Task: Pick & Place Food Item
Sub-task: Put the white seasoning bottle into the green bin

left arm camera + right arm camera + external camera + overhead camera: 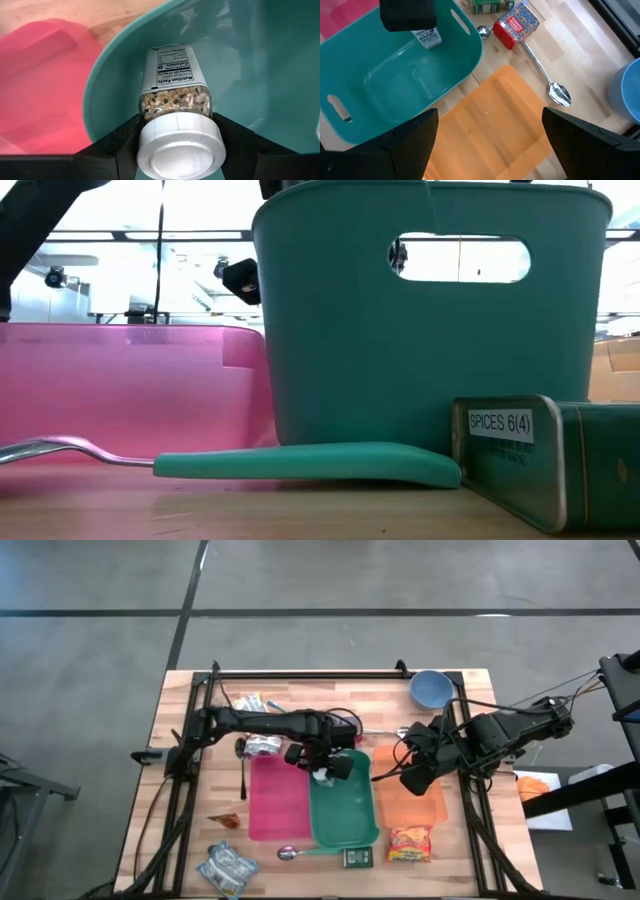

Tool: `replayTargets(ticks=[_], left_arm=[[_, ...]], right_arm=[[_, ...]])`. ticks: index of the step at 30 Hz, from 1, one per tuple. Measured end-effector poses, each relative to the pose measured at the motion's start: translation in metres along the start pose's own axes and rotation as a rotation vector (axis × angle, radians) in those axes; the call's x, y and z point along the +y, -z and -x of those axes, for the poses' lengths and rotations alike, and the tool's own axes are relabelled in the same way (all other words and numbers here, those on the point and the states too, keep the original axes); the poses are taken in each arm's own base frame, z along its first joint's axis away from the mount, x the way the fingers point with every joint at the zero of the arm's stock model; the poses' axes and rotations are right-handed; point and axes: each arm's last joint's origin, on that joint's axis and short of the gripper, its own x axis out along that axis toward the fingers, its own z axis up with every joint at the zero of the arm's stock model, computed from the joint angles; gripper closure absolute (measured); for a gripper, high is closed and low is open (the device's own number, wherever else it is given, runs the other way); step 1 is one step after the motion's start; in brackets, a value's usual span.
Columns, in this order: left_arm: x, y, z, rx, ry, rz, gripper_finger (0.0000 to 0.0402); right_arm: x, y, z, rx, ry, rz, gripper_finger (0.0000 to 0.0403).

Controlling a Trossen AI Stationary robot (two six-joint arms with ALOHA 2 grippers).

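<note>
A clear spice jar [172, 80] with a white cap [180, 147] and a white label hangs inside the teal bin [345, 815]. My left gripper [325, 770] is shut on it at the bin's far left corner. The right wrist view shows the jar [427, 37] below that gripper, over the teal bin [395, 95]. My right gripper [490, 135] stands open above the orange bin [495, 125] with nothing between its fingers; in the high view it [415, 780] is over that bin's far end. My left gripper pinches the jar between its two fingers [125, 142], on the sides of the white cap [150, 120]. The fingers come steeply from above. The jar hangs cap-up, body pointing down into the teal bin; whether its bottom touches the bin I cannot tell.
A pink bin [278, 800] stands left of the teal one. A blue bowl [431, 688] and a spoon [552, 87] lie at the back right. Near the front edge lie a red packet [410, 843], a green tin [545, 460], a teal-handled spoon [310, 463] and a silver packet [228, 868].
</note>
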Motion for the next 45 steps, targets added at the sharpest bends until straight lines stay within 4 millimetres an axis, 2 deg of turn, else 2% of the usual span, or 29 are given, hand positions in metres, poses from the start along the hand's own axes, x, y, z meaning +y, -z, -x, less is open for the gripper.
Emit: replayTargets(ticks=[18, 45], left_arm=[[0.005, -0.013, 0.0, -0.011, 0.016, 0.028, 0.0184], [0.003, -0.014, 0.0, -0.018, 0.034, 0.067, 0.018]], right_arm=[[0.0, 0.0, 0.0, 0.0, -0.001, -0.004, 0.0051], [-0.001, -0.001, 0.0, -0.025, 0.019, 0.001, 0.0051]])
